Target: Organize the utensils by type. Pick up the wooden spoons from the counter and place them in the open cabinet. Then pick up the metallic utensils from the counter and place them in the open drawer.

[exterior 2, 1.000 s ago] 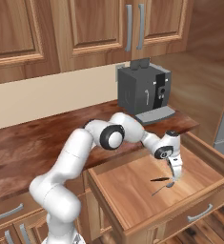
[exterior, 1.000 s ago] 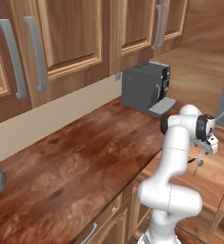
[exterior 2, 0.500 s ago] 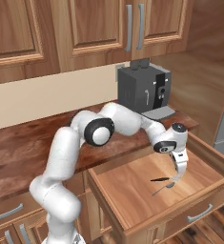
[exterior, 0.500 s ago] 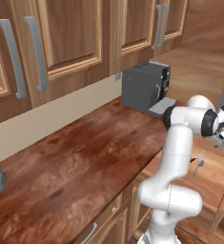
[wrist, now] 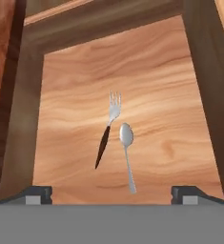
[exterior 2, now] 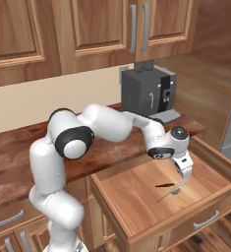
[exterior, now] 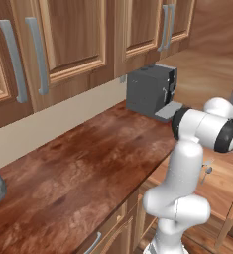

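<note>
Your claw (exterior 2: 182, 180) hangs released directly above the spoon (wrist: 127, 155), which lies lengthwise near the drawer (exterior 2: 136, 206) centre beside a fork (wrist: 108, 128).

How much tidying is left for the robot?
Done: the metal spoon lies in the open drawer beside a fork. In hand: nothing; the gripper hangs open above them. No spoons show on the counter; the wooden ones are out of view.
</note>
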Motion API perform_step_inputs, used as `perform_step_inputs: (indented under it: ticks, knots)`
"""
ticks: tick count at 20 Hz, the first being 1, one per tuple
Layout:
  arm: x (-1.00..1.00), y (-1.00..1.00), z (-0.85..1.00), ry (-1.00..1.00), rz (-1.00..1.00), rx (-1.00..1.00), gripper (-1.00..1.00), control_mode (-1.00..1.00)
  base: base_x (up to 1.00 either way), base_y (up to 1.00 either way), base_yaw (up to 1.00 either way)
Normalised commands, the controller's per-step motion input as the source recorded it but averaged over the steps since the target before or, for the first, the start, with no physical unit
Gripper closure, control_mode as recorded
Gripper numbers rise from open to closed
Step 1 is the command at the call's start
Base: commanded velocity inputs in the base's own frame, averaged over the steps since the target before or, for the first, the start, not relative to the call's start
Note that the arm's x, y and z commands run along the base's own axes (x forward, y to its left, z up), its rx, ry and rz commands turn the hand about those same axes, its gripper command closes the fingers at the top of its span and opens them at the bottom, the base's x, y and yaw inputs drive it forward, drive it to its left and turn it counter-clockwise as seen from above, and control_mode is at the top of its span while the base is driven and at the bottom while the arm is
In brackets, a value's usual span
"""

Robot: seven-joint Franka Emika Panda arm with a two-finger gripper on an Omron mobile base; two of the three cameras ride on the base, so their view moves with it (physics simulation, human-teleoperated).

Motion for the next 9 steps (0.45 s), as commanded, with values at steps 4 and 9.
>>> perform_step_inputs:
  ticks: [4,9]
  knots:
    - [-0.39,0.57,0.73,-0.02,0.33,-0.34,-1.00,-1.00,0.00,0.00,0.00]
    - [-0.43,0.67,0.64,0.00,0.35,-0.28,-1.00,-1.00,0.00,0.00,0.00]
